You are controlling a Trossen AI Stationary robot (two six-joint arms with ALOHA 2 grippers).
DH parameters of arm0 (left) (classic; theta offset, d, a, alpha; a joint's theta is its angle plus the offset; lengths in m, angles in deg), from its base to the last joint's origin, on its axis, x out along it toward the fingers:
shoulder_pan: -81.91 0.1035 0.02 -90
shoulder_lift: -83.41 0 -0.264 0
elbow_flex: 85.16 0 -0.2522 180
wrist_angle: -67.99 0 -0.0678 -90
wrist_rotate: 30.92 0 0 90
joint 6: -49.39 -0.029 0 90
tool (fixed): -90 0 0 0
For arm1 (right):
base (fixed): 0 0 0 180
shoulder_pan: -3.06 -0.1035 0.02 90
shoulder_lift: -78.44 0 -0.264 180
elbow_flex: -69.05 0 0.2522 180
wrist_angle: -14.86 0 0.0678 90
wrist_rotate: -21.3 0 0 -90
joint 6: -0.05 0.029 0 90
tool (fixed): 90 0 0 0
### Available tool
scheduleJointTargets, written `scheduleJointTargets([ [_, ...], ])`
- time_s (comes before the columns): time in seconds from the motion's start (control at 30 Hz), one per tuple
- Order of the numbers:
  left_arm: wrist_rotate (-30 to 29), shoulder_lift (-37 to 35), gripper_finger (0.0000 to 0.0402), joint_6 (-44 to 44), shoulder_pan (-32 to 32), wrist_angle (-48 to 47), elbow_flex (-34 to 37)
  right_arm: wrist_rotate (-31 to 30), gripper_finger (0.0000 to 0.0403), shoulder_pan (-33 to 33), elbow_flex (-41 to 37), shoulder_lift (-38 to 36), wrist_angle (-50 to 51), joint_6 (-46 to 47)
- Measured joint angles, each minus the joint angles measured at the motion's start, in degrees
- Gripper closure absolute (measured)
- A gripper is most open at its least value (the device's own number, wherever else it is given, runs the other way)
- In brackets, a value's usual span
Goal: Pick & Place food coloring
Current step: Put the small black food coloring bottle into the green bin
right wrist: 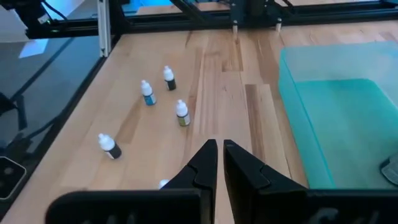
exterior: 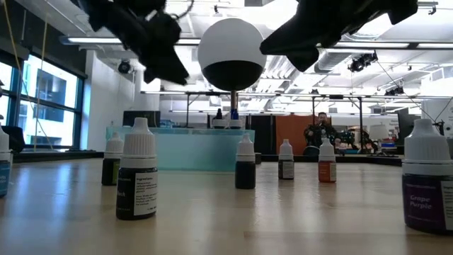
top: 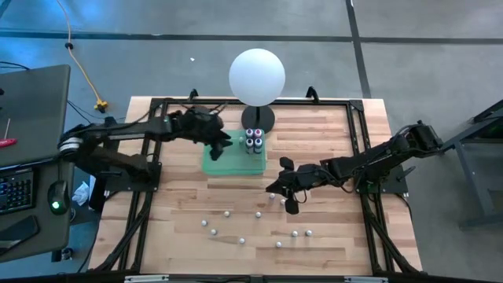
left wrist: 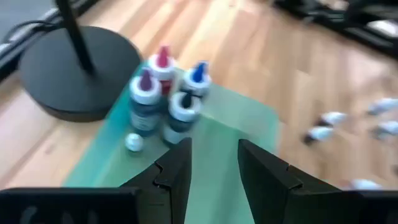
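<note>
Several food coloring bottles with pink, blue and purple tops stand upright in a cluster at the far right corner of a green tray. A small white-capped one sits on the tray beside them. More tiny white-capped bottles stand scattered on the wooden table toward its near edge. My left gripper hovers open above the tray, near the cluster, with nothing between its fingers. My right gripper is shut and empty, raised over the table just right of the tray.
A lamp with a big white globe stands on a round black base just behind the tray. A black frame borders the table. Bare wood lies between the tray and the scattered bottles.
</note>
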State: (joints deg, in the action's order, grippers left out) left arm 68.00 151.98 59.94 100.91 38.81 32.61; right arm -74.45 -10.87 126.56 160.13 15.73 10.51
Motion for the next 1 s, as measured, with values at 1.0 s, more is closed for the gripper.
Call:
scheduleJointTargets([
  [1.0,-6.93,-2.66,0.0273,0.23,-5.99,-7.50,0.66,-2.49,0.0263,0.02,9.44,17.69,20.55,7.43],
])
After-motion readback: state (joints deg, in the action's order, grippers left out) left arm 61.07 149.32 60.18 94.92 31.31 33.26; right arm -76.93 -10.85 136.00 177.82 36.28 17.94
